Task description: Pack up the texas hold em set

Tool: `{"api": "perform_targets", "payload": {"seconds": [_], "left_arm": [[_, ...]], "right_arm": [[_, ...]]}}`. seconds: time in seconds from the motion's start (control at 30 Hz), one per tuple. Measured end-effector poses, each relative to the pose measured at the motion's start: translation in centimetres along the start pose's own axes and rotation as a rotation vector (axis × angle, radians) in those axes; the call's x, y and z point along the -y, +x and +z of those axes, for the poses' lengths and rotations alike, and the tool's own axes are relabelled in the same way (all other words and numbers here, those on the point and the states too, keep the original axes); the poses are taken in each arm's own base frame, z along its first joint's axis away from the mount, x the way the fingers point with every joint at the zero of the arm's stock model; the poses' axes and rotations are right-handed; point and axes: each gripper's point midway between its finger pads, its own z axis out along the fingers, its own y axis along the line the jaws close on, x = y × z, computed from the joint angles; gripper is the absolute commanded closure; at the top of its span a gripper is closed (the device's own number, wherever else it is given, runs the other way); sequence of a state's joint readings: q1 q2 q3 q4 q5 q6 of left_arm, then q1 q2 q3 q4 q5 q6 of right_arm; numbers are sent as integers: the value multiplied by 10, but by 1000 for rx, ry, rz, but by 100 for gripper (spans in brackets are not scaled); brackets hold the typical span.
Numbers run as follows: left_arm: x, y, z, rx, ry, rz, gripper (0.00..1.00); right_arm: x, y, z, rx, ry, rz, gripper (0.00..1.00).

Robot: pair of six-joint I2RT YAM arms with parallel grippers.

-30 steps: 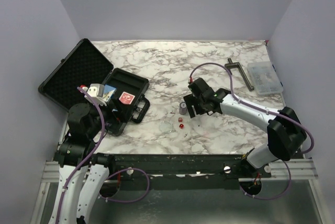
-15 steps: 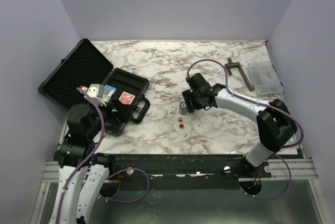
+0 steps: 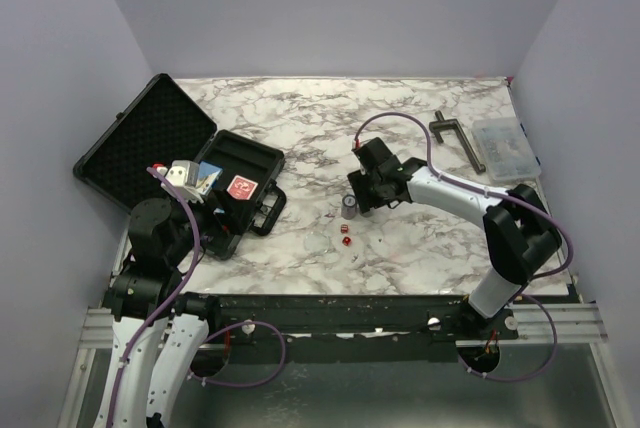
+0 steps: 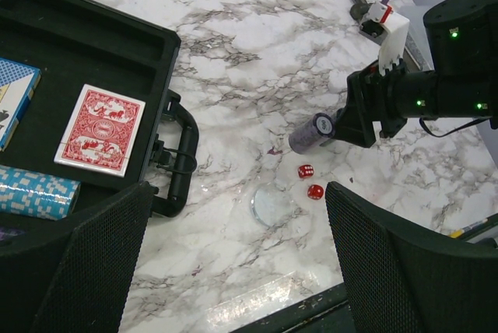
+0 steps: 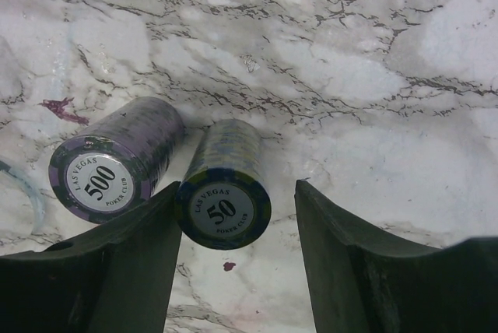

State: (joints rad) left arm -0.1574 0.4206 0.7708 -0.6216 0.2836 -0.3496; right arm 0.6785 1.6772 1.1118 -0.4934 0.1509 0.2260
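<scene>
The black case lies open at the left, with its bumpy lid and its base. The base holds a red card deck, a blue deck and a blue chip roll. My right gripper is open around a blue "50" chip stack that stands upright against the left finger. A purple "500" stack stands just outside that finger. The stacks show beside the right gripper in the top view. Two red dice lie nearby. My left gripper is open and empty above the case handle.
A clear round disc lies on the marble near the dice. A clear compartment box and a dark T-shaped clamp sit at the far right. The table's front edge and black rail run close below the dice.
My right gripper has moved left and slightly away from me, closing in on the chip stacks. The left arm, the case and the dice have not moved.
</scene>
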Motion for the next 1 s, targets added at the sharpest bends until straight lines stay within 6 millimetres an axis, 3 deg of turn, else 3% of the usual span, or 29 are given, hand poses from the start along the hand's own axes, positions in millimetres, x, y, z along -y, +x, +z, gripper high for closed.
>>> {"api": "perform_targets", "payload": {"seconds": [0.33, 0.8, 1.0], "left_arm": [[1, 0, 0, -1, 5, 0, 9], [2, -1, 0, 2, 10, 5, 9], [2, -1, 0, 2, 12, 5, 10]], "right_arm": [[-2, -4, 4, 0, -15, -9, 33], [-3, -10, 4, 8, -18, -15, 52], [-4, -11, 3, 9, -23, -19, 54]]}}
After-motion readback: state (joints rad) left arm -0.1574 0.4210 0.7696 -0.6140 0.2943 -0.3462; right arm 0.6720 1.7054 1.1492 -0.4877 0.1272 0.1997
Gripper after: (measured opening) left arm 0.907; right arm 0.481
